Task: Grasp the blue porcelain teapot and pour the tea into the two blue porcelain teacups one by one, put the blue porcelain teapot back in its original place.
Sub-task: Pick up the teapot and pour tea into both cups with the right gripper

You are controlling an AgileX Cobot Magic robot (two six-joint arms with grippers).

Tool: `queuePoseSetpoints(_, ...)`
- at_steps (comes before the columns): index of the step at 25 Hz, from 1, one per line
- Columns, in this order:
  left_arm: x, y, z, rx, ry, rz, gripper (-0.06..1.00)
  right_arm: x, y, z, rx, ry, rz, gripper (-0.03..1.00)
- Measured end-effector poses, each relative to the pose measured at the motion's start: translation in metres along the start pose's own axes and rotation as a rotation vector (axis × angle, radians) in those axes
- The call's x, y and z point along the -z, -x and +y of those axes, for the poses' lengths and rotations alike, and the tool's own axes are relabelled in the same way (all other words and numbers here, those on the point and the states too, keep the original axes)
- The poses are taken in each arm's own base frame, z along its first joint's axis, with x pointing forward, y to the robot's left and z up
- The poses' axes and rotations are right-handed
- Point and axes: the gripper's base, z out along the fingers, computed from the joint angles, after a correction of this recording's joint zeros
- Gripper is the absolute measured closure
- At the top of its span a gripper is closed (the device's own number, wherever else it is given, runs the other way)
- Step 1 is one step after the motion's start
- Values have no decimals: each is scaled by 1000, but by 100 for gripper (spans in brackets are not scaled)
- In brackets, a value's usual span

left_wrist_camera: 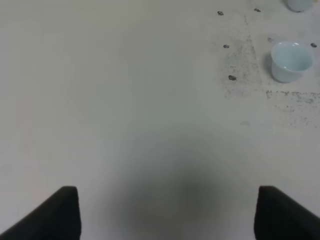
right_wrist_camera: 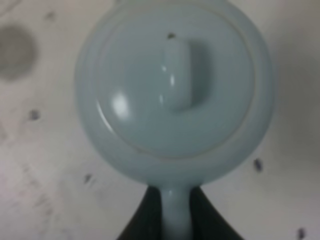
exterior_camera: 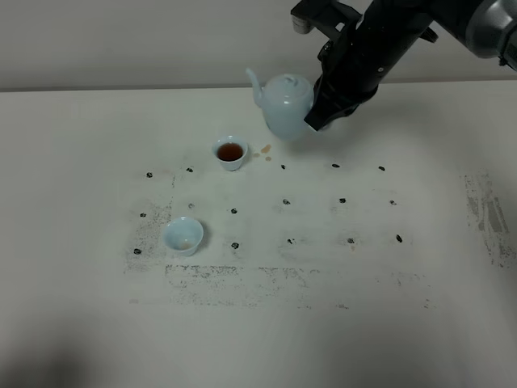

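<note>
Bright, soft light falls all over the white surface [exterior_camera: 97, 129]. Near its left edge, low in the high view, it turns dim grey. From the left wrist, a big soft shadow lies by the left hand [left_wrist_camera: 167, 215], whose tips look fuzzy. From the right wrist, the teapot [right_wrist_camera: 175, 90] is close and blurry, with small white shiny spots on top. The dark dots [right_wrist_camera: 257, 164] look smeared too.

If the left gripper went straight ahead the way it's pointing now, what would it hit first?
Probably bare table. The left gripper points down at it, and the empty teacup sits well off that line, though depth is unclear.
</note>
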Motion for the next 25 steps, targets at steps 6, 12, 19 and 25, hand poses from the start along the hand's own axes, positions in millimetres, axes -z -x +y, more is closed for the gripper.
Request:
queuePoseSetpoints(6,0,0,0,0,0,0,26,11,-42,57,-85,112,90,92)
queuePoseSetpoints(12,0,0,0,0,0,0,26,-9,-51,95,-69,9,143,92)
queuePoseSetpoints(19,0,0,0,0,0,0,26,-60,-39,117,95,-113,214,92)
queuePoseSetpoints(25,0,0,0,-2,0,0,26,-82,-27,110,126,-123,230,92)
